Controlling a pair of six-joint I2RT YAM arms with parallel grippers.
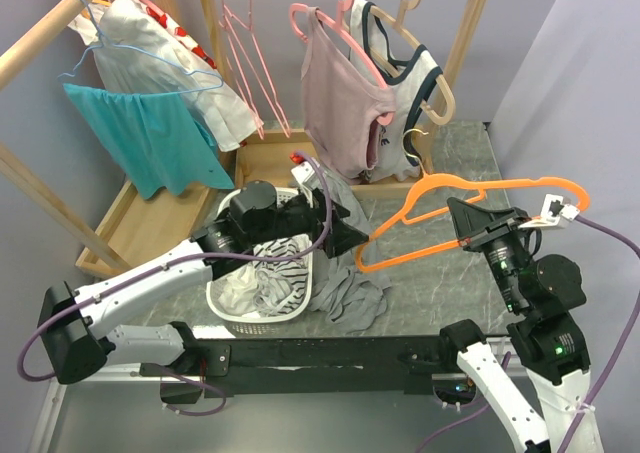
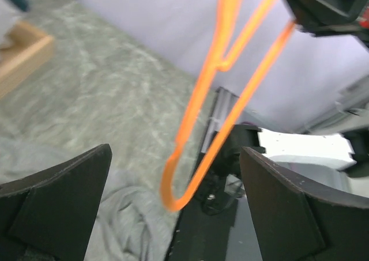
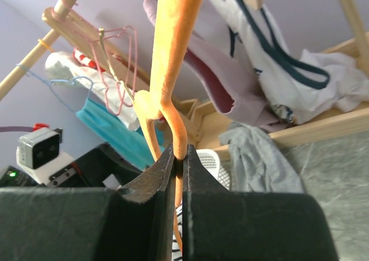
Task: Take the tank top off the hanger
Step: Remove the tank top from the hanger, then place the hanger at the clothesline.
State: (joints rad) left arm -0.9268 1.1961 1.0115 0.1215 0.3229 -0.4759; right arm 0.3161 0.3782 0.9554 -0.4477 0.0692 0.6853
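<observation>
The orange hanger (image 1: 520,183) is bare and hangs in the air over the right half of the table. My right gripper (image 1: 462,223) is shut on its lower bar, and the right wrist view shows the jaws (image 3: 180,154) pinching the orange hanger (image 3: 173,53). A grey tank top (image 1: 345,293) lies crumpled on the table beside the basket, free of the hanger. My left gripper (image 1: 352,231) is open just left of the hanger's left end. In the left wrist view the hanger loop (image 2: 230,123) sits ahead of the wide jaws (image 2: 176,157), above the grey tank top (image 2: 121,215).
A white basket (image 1: 225,303) with striped and white clothes stands under the left arm. Behind it, a wooden rack carries a pink top (image 1: 340,113), a white navy-trimmed top (image 1: 410,83), a teal garment (image 1: 150,133) and empty pink hangers (image 1: 245,63). Its wooden base tray (image 1: 150,223) lies at the back left.
</observation>
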